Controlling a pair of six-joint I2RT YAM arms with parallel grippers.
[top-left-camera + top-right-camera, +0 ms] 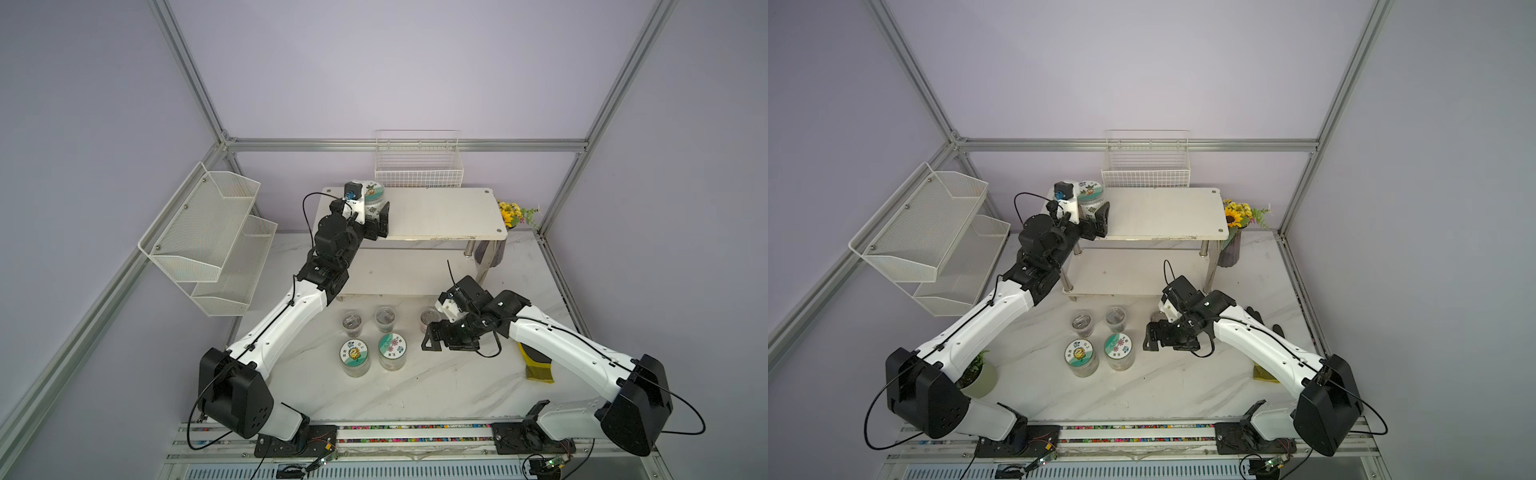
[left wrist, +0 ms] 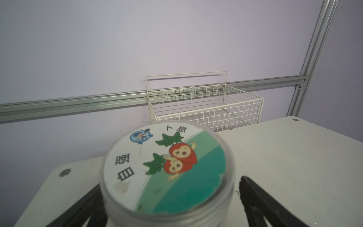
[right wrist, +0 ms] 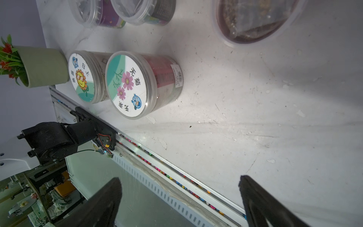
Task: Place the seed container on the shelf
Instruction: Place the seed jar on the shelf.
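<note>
The seed container (image 1: 373, 192) (image 1: 1091, 192), a clear jar whose lid shows two red radish figures (image 2: 167, 167), stands upright on the top board of the shelf (image 1: 440, 212) (image 1: 1163, 212) (image 2: 284, 157), on its left part. My left gripper (image 1: 374, 212) (image 2: 170, 182) is open around the jar; one finger (image 2: 255, 196) stands clear of its side, and the other is mostly hidden behind it. My right gripper (image 1: 430, 337) (image 1: 1149, 338) (image 3: 179, 178) hangs open and empty low over the table, in front of the shelf.
Two lidded jars (image 1: 354, 353) (image 1: 392, 347) and three open cups (image 1: 352, 322) (image 1: 385, 318) (image 1: 430, 318) stand on the table before the shelf. A mesh wall rack (image 1: 208, 237) is at left, a wire basket (image 1: 419, 166) behind the shelf, a sunflower vase (image 1: 511, 214) at right.
</note>
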